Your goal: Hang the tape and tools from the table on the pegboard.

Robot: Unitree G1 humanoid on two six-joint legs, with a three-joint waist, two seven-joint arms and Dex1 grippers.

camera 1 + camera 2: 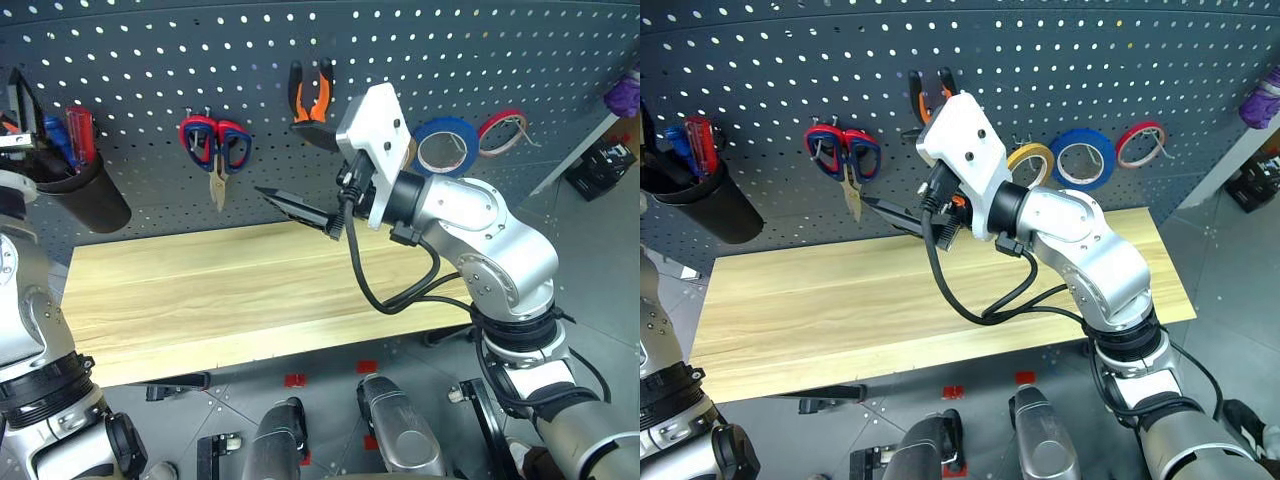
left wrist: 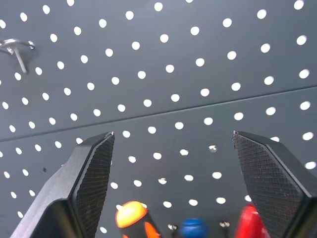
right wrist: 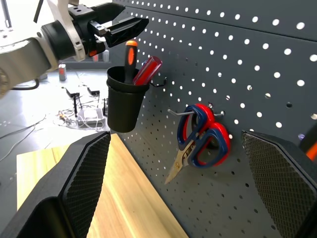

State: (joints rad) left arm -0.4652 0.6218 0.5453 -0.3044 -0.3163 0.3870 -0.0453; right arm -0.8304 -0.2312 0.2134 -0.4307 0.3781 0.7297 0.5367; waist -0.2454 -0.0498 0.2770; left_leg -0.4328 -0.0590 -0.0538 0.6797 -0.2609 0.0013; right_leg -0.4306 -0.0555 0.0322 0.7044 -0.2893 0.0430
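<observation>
Nothing is left on the light wood-plank table. On the dark grey pegboard, orange-and-black pliers hang at twelve o'clock of the right gripper, yellow-tan tape ring at three, red-handled screwdriver cupped. Both claws, left gripper included, are held apart, empty. Task judged nearly done.
</observation>
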